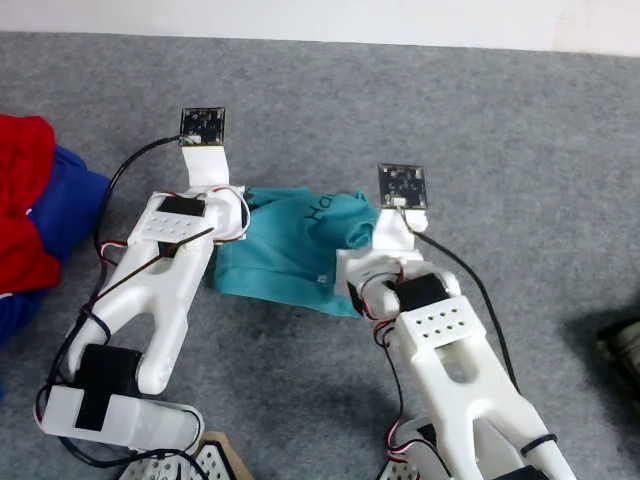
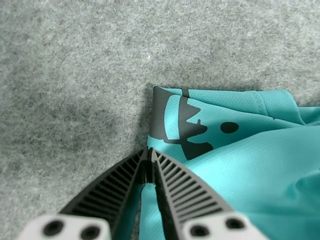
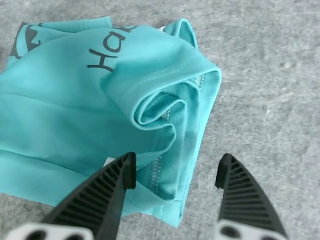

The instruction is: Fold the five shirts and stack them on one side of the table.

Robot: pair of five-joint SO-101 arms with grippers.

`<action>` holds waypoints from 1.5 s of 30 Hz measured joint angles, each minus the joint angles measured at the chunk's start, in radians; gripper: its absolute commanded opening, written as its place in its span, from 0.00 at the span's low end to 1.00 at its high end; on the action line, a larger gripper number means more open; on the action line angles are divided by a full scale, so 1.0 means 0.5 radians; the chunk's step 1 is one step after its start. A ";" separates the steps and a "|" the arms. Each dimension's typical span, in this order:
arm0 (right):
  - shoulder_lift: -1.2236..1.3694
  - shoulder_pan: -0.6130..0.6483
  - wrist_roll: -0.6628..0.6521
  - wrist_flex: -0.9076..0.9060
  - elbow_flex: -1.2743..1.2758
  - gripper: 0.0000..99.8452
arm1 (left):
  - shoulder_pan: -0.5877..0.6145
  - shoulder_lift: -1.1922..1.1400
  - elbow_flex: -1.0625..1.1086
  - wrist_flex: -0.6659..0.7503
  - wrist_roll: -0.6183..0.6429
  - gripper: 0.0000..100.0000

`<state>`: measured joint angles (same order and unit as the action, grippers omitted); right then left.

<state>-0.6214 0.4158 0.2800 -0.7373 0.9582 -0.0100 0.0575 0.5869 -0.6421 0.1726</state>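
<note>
1. the teal shirt (image 1: 290, 250) lies crumpled near the middle of the grey table (image 1: 500, 120), between the two arms. it is bunched rather than flat, with a rolled hem at its 3 o'clock side.
2. the left gripper (image 2: 149, 152) sits at the shirt's 9 o'clock edge. its fingers are pressed together, with a fold of the teal cloth pinched between them beside the dark print.
3. the right gripper (image 3: 179, 160) hangs over the rolled hem at the shirt's 3 o'clock side. its fingers are spread wide and hold nothing (one finger is above the cloth, the other above bare table).
4. a heap of red and blue clothes (image 1: 30, 220) lies at 9 o'clock on the table, well apart from the teal shirt.
5. judging by this, the step in hand is getting this shirt gripped at both sides so it can be spread; no fold looks made yet.
6. the next move likely calls for the right fingers to come down and close on the rolled hem, catching the edge and not the whole roll. then both arms can pull apart to flatten the cloth.
</note>
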 measured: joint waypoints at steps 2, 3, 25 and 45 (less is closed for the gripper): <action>-0.012 0.003 0.000 -0.034 -0.025 0.26 | 0.000 0.000 0.000 0.000 0.000 0.01; -0.061 0.003 0.000 -0.089 -0.040 0.26 | 0.000 0.000 0.000 0.000 0.000 0.01; 0.160 -0.012 0.000 0.227 -0.061 0.26 | 0.000 0.000 0.000 0.049 0.000 0.01; 1.142 0.009 0.000 0.245 -0.614 0.26 | 0.012 0.000 0.000 0.049 0.000 0.01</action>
<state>-0.0506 0.4204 0.2800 -0.6145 0.6513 -0.0038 0.0575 0.5869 -0.6176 0.1726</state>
